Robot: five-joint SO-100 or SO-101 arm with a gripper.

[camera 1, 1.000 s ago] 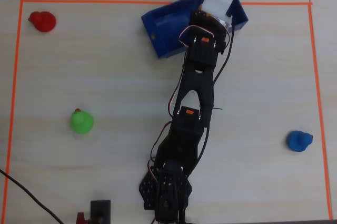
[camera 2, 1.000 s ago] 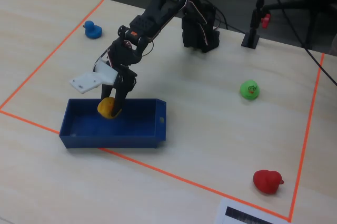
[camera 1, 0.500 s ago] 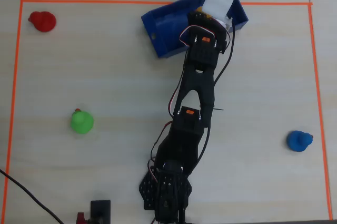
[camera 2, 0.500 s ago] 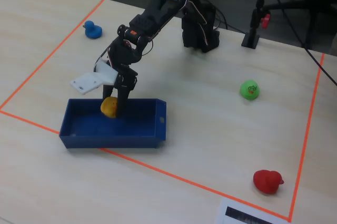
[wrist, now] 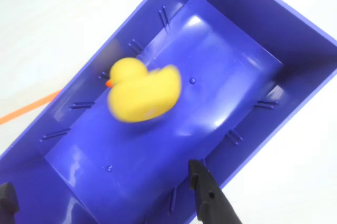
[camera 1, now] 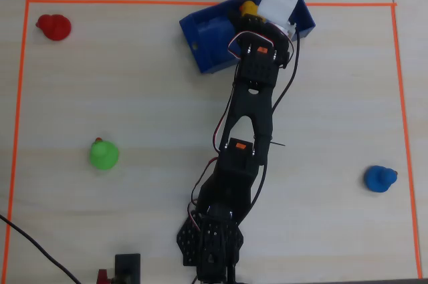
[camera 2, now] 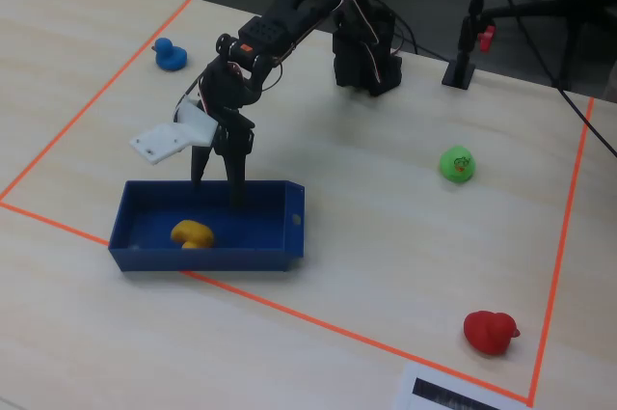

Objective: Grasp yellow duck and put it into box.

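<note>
The yellow duck (wrist: 143, 95) lies loose on the floor of the dark-blue box (wrist: 247, 8), blurred in the wrist view. In the fixed view the yellow duck (camera 2: 193, 233) rests near the box's (camera 2: 207, 259) front wall, left of the fingers. The overhead view shows the yellow duck (camera 1: 249, 9) just beyond the wrist, inside the box (camera 1: 194, 47). My gripper (camera 2: 217, 190) hangs open over the box with its tips at rim height. Nothing is between the fingers. In the wrist view the gripper (wrist: 100, 182) shows two black tips wide apart.
A green duck (camera 2: 457, 163), a red duck (camera 2: 490, 332) and a blue duck (camera 2: 170, 54) sit apart on the wooden table inside an orange tape border (camera 1: 20, 97). The arm's base (camera 2: 362, 53) stands at the far edge in the fixed view.
The gripper opened and let go of the yellow duck, which dropped to the box floor. The gripper rose slightly above the box.
</note>
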